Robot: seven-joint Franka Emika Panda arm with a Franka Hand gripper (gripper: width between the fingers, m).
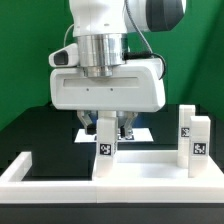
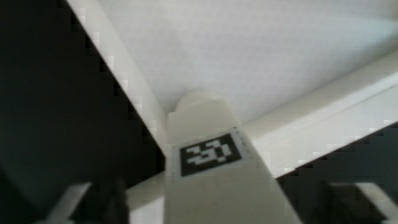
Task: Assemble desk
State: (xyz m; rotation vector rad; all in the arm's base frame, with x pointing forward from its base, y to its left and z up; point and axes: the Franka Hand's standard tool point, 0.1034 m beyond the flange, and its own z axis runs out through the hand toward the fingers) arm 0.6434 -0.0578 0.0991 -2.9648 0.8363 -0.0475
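White plastic parts make up the scene, and much of it is obscured. In the exterior view the fingers are seen below the wrist housing (image 1: 108, 90), one on each side of the top of a leg block (image 1: 105, 150). This leg block stands upright on the slab (image 1: 150, 168), whose far side is hidden behind it and whose near edge is in view. A second leg block (image 1: 192, 138) stands upright on the slab, well apart from the first, toward the exterior view's right. The marker board (image 1: 140, 133) is glimpsed behind the first leg block, partly covered. The raised border rim (image 1: 22, 168) runs along the dark surface (image 1: 25, 130).

In the wrist view the leg block (image 2: 214, 170) rises between the two blurred fingers (image 2: 80, 205), one on each side; contact cannot be confirmed, so whether they grip it cannot be told. Black-and-white square tags are borne by both blocks; no readable writing is found.
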